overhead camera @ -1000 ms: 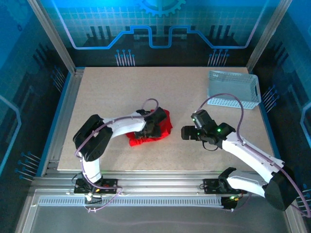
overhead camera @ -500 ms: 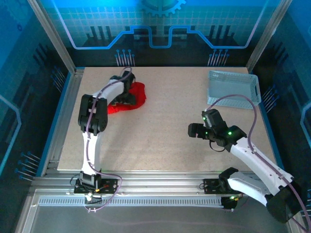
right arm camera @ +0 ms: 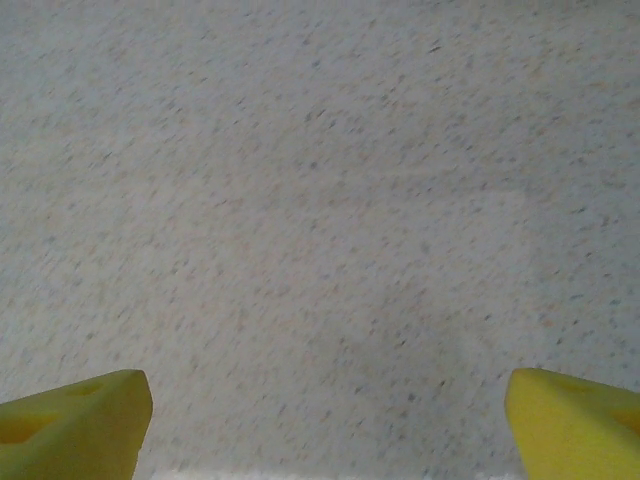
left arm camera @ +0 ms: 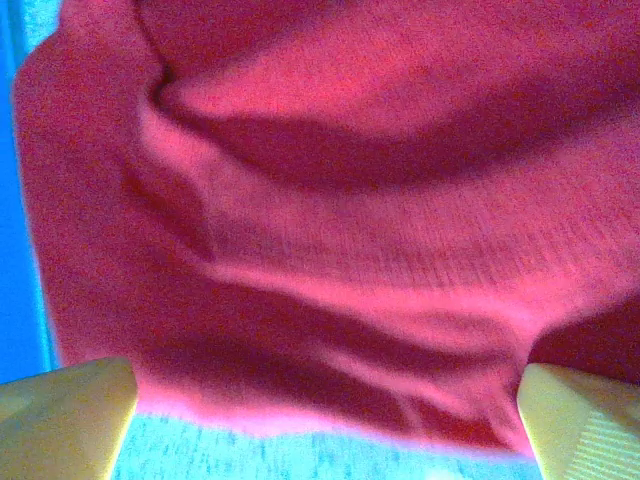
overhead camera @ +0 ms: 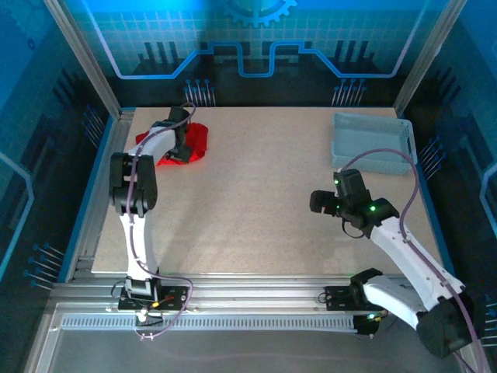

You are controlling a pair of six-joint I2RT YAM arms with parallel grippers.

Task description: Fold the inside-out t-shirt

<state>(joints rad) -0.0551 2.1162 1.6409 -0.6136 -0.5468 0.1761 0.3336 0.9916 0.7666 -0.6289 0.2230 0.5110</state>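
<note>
Red t-shirt [overhead camera: 196, 140] lay bunched at far-left corner of table [overhead camera: 264, 179]: not spread, no fold made, whole job judged outstanding. Left gripper [left arm camera: 320, 430] hung over cloth, jaws apart, nil held. Right gripper [right arm camera: 325, 425] over bare table at right, jaws apart.

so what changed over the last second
The left gripper swept the bunched t-shirt from mid-table to the far left corner; its jaws stand open over the cloth. The right gripper drifted slightly right, open over the table. The basket stayed put.
</note>
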